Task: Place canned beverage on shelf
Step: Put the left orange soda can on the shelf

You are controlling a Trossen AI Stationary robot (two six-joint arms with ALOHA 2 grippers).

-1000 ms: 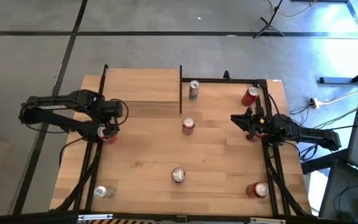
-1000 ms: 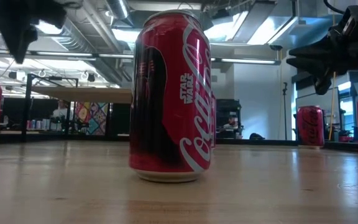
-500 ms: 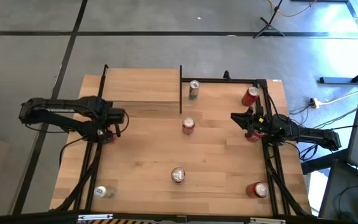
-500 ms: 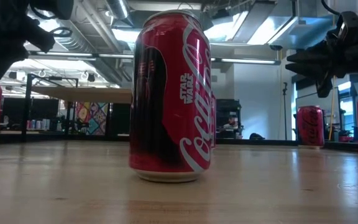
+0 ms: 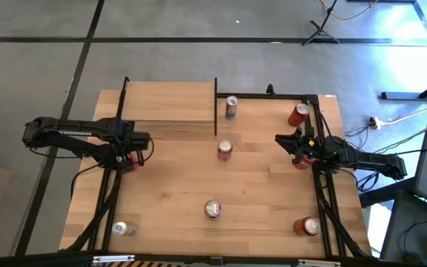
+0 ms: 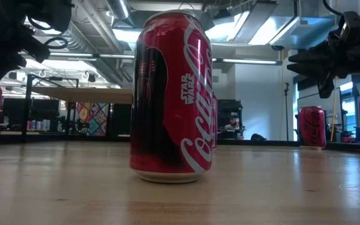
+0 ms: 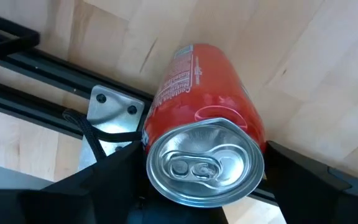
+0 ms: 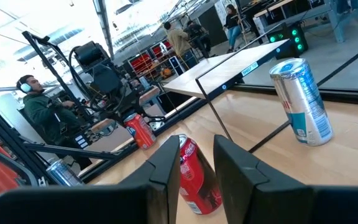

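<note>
— Where's the can it's after?

— At the left edge of the table (image 5: pixel 169 185), left of centre in the overhead frame. The left gripper (image 5: pixel 133 157) has a red can (image 7: pixel 205 118) between its open fingers (image 7: pixel 104 180); in the left wrist view the silver lid fills the lower middle of the frame, the can still standing on the wood.

— And the shelf?

— The shelf (image 5: pixel 170 102) sits in the upper left part of the table in the overhead frame, a light board with thin black posts. Nothing stands on it.

— The other arm?

— The right gripper (image 5: pixel 282 140) hangs by the right edge of the table, right of centre in the frame, its fingers (image 8: pixel 166 165) set narrowly apart and holding nothing.

— More cans about?

— Several. A silver and blue can (image 5: pixel 231 106) stands just right of the shelf, a red one (image 5: pixel 224 150) mid-table, and another (image 6: pixel 174 97) fills the centre of the low view.
</note>
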